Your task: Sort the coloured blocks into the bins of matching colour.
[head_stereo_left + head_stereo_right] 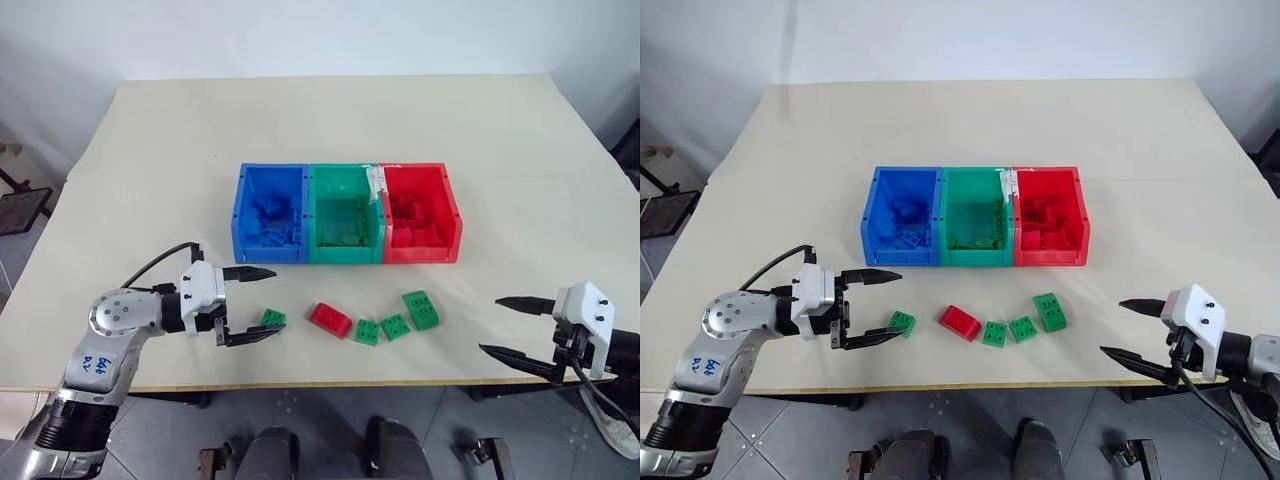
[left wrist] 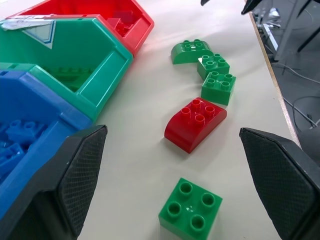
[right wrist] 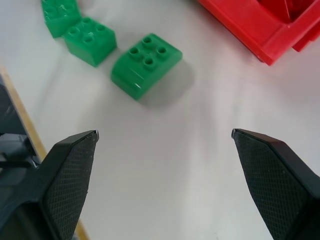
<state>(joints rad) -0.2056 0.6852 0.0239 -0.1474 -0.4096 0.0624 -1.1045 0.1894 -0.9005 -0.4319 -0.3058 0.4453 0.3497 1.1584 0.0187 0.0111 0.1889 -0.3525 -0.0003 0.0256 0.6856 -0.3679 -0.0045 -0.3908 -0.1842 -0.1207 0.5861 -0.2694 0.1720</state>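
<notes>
Three joined bins stand mid-table: blue, green and red, each holding bricks of its own colour. In front of them lie loose blocks: a small green one, a red one, two small green ones and a bigger green one. My left gripper is open and level, its lower fingertip right beside the small green block. My right gripper is open and empty, near the table's front right edge, apart from the bigger green block.
A white label sits on the rim between the green and red bins. The table's front edge runs just below the loose blocks. Bare tabletop lies behind and to both sides of the bins.
</notes>
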